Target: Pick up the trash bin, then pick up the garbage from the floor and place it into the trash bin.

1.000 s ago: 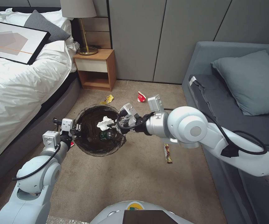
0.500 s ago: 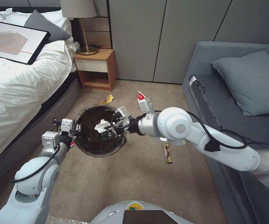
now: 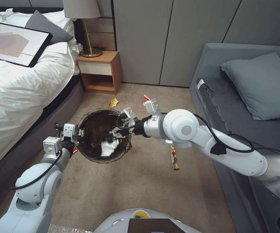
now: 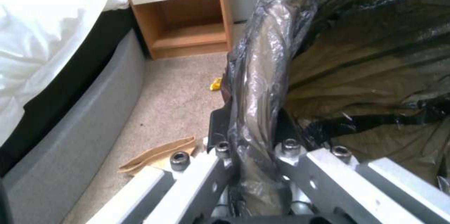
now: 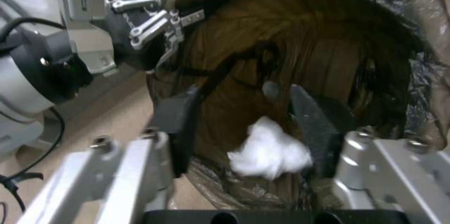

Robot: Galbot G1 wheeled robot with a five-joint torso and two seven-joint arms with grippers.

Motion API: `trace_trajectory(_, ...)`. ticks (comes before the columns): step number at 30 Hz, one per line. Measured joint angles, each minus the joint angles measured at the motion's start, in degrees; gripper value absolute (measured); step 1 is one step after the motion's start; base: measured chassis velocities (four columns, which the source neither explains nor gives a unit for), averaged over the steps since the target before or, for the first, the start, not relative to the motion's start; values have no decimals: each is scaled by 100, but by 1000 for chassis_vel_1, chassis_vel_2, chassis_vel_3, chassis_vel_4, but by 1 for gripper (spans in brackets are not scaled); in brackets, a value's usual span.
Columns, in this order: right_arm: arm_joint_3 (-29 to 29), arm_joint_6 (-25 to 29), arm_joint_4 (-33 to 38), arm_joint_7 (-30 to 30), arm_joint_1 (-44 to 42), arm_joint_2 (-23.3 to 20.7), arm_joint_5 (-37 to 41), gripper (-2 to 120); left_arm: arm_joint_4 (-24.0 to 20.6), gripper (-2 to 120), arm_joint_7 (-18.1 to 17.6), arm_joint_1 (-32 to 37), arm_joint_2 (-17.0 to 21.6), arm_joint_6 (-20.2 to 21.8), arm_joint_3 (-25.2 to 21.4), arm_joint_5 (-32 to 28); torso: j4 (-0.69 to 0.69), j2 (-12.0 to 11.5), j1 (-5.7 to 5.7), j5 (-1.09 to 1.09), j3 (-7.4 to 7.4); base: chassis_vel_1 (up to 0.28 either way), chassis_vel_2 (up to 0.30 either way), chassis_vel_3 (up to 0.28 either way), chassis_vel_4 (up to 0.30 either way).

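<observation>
The trash bin [image 3: 94,125], lined with a dark bag, hangs above the floor [image 3: 140,187]. My left gripper [image 3: 79,132] is shut on its bag-covered rim [image 4: 255,136]. Above the bin's mouth my right gripper [image 3: 115,130] stands open, with nothing between its fingers [image 5: 180,125]. Crumpled white paper [image 3: 109,147] lies inside the bin beside a small bottle [image 3: 109,139]; the same paper [image 5: 269,152] shows below my open right gripper [image 5: 244,101]. On the carpet lie a yellow wrapper [image 3: 111,103], a red wrapper [image 3: 145,98], a striped wrapper [image 3: 174,158] and a flat brown paper bag [image 4: 159,153].
A bed [image 3: 20,94] runs along the left and a grey sofa [image 3: 243,97] along the right. A wooden nightstand [image 3: 99,72] with a lamp stands at the back wall. Open carpet lies between bed and sofa.
My right gripper moved a little left over the bin and opened. The crumpled white paper it held has dropped into the bin. The left arm and bin stayed put.
</observation>
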Motion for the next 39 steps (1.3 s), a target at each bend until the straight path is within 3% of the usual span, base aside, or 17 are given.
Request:
trace_trajectory(9, 173, 0, 7, 22, 9, 12, 26, 88, 0, 0, -3, 1, 4, -2, -40, -35, 1, 0, 0, 0, 0, 0, 0, 0, 0)
trace_trajectory(14, 393, 0, 120, 39, -31, -20, 24, 98, 0, 0, -4, 1, 0, -2, -48, -39, 1, 0, 0, 0, 0, 0, 0, 0, 0)
trace_trajectory(19, 1459, 35, 432, 68, -472, -261, -347, 100, -46, 0, -12, -13, 0, 3, -52, -66, 2, 0, 0, 0, 0, 0, 0, 0, 0)
trace_trajectory(20, 1778, 57, 509, 22, -720, -382, -701, 100, -69, 0, -15, -8, -1, 4, -55, -76, 2, 0, 0, 0, 0, 0, 0, 0, 0)
trace_trajectory(21, 2174, 218, 591, -187, -1165, -602, -1555, 100, -103, 0, -33, 6, -4, 4, -55, -104, 2, 0, 0, 0, 0, 0, 0, 0, 0)
trace_trajectory(22, 2174, 218, 591, -187, -1165, -602, -1555, 100, -103, 0, -33, 6, -4, 4, -55, -104, 2, 0, 0, 0, 0, 0, 0, 0, 0)
trace_trajectory(23, 2398, 393, 621, -377, -1453, -727, -2044, 100, -122, 0, -47, 17, -8, 5, -55, -116, 0, 0, 0, 1, 0, 0, 0, 0, 0)
trace_trajectory(25, 3554, 878, 770, -1020, -2752, -866, -3746, 100, -229, 0, -91, 59, -44, 1, -35, -159, -1, 0, 0, 3, -1, 0, 0, 0, 0)
trace_trajectory(27, 3654, 896, 790, -1032, -2866, -856, -3843, 100, -241, 0, -94, 63, -47, 0, -33, -160, -1, 1, 0, 2, -1, 0, 0, 0, 0)
trace_trajectory(28, 4414, 1013, 964, -947, -3875, -650, -4397, 100, -304, 0, -122, 85, -68, -2, -16, -171, -3, 0, 0, 5, -1, 0, 0, 0, 0)
trace_trajectory(29, 4787, 1158, 1011, -901, -4396, -505, -4733, 100, -339, 0, -134, 108, -78, -3, -11, -172, -3, 0, 0, 6, -1, 0, 0, 0, 0)
trace_trajectory(30, 4787, 1158, 1011, -901, -4396, -505, -4733, 100, -339, 0, -134, 108, -78, -3, -11, -172, -3, 0, 0, 6, -1, 0, 0, 0, 0)
trace_trajectory(33, 5473, 1759, 920, -1324, -5462, -144, -6306, 100, -410, 0, -151, 168, -106, -8, -6, -172, 0, 1, 0, 2, -1, 0, 0, 0, 0)
trace_trajectory(35, 5632, 1934, 871, -1498, -5740, -45, -6753, 100, -444, 0, -153, 190, -118, -15, -5, -171, -1, 0, 0, 3, -1, 0, 0, 0, 0)
trace_trajectory(36, 5926, 2244, 807, -1725, -6238, 242, -7358, 100, -501, 0, -155, 244, -157, -34, -2, -168, 1, 1, 0, -1, -1, 0, 0, 0, 0)
trace_trajectory(39, 6130, 2505, 783, -1836, -6794, 690, -7808, 100, -543, 0, -154, 308, -193, -63, 7, -162, 0, 1, 0, 3, -1, 0, 0, 0, 0)
